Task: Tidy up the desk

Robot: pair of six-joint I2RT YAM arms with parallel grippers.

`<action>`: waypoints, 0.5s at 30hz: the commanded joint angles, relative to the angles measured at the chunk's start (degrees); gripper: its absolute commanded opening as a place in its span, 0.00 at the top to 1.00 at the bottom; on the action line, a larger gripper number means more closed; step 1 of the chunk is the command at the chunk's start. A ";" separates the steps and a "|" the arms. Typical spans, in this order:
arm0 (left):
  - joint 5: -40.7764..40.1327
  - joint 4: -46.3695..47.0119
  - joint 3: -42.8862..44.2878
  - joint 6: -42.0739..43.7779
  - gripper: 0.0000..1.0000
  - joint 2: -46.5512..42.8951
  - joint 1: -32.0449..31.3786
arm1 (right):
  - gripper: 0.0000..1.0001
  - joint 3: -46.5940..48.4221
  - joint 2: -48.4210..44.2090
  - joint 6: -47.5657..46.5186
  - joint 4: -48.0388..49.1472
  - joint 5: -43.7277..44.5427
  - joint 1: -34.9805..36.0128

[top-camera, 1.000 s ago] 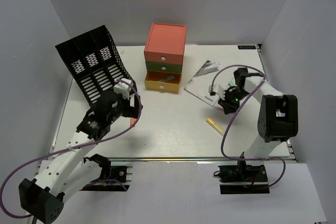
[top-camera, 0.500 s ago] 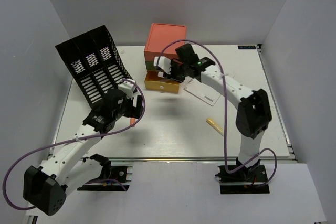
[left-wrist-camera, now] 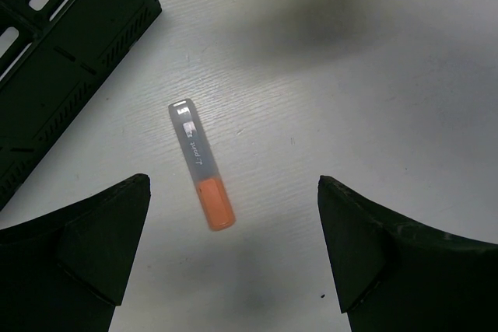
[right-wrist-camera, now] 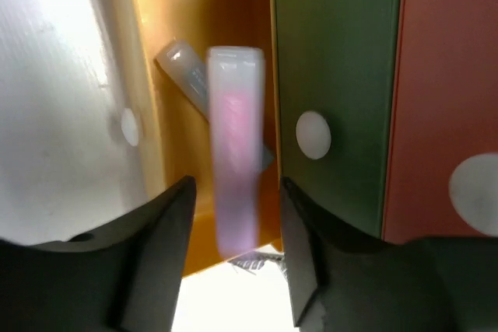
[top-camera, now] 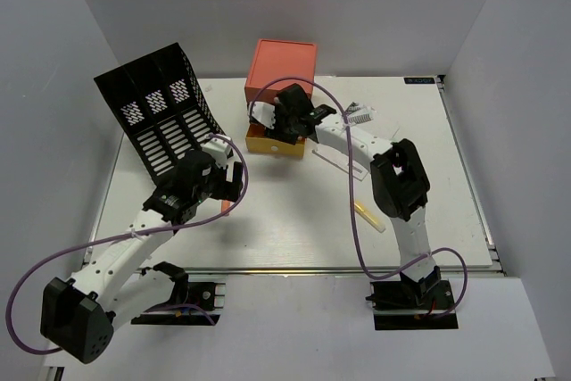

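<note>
The white desk (top-camera: 303, 229) carries a drawer unit (top-camera: 281, 86) with orange, green and yellow drawers. The yellow bottom drawer (right-wrist-camera: 148, 52) is open. My right gripper (top-camera: 284, 128) hovers over it, open. A blurred pink highlighter (right-wrist-camera: 236, 153) sits between its fingers with a gap on each side, above another highlighter (right-wrist-camera: 180, 66) lying in the drawer. My left gripper (left-wrist-camera: 233, 192) is open well above an orange highlighter (left-wrist-camera: 202, 165) lying flat on the desk, seen in the top view (top-camera: 226, 207) beside the left gripper (top-camera: 230, 186).
A black mesh file organizer (top-camera: 161, 113) stands at the back left, its edge close to the left gripper (left-wrist-camera: 54, 60). A spiral notebook (top-camera: 350, 136) lies right of the drawers. A yellow highlighter (top-camera: 368, 216) lies on the desk right of centre. A metal rail (top-camera: 294, 270) runs along the near edge.
My right arm swung from beside the notebook leftward to the open yellow drawer, and the pink highlighter now sits loose between its fingers. My left gripper barely moved.
</note>
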 commanded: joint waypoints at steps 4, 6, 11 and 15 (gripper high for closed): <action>-1.18 0.91 -0.35 -0.11 0.02 1.29 0.17 | 0.42 2.95 -2.15 0.92 -0.85 0.52 -0.17; -1.62 0.91 -0.27 -0.55 0.02 2.60 0.17 | 0.46 1.38 -4.96 2.85 -0.59 -2.46 -0.44; -3.99 1.17 -0.09 -3.00 0.35 6.38 0.17 | 1.00 -7.66 -17.16 13.55 0.02 -10.25 -2.36; -5.48 -0.32 1.58 -5.55 0.63 13.92 -0.96 | 1.00 -23.82 -31.48 25.86 3.80 -23.28 -6.49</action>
